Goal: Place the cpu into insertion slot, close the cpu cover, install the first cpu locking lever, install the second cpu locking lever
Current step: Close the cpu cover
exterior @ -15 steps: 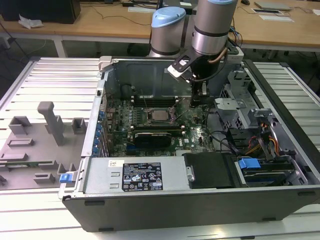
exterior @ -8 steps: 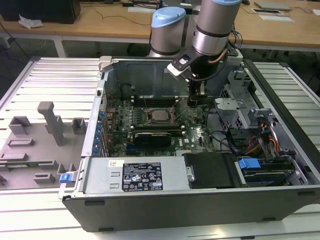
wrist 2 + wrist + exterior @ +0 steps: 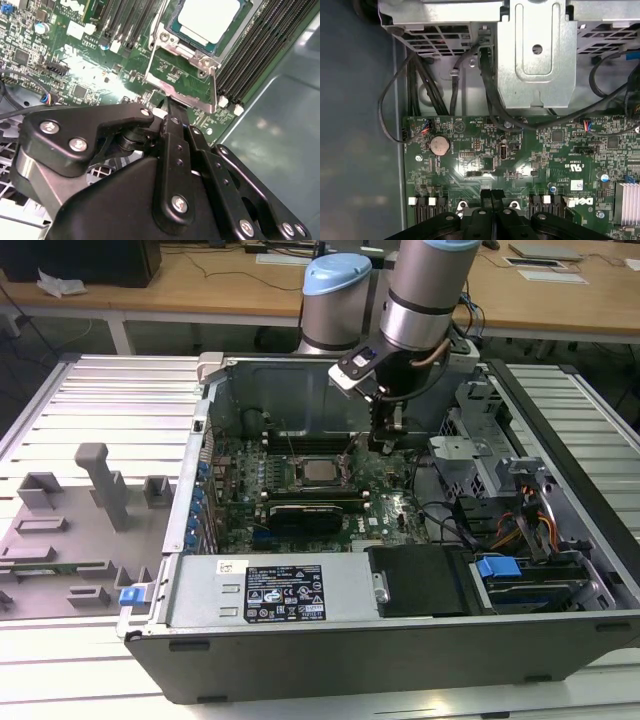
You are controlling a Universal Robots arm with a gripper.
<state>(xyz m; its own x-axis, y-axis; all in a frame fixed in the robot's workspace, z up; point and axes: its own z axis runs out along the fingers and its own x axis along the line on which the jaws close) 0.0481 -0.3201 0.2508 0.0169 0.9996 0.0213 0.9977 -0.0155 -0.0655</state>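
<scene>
Silvery-grey and flat, the cpu (image 3: 207, 20) lies in its socket on the motherboard (image 3: 485, 150). The cpu cover (image 3: 192, 99) stands tilted up just beside it, green board showing through its window. The end effector (image 3: 171, 111) has its fingers pressed together at the cover's free edge; whether the thin metal is pinched between them I cannot tell. A slip off that edge would likely let the frame drop or scrape the chip, and a chip seated askew could suffer under it. The computer case (image 3: 300, 390) holds the board, a black card (image 3: 310, 510), cables (image 3: 420, 85) and a drive cage (image 3: 535, 50).
</scene>
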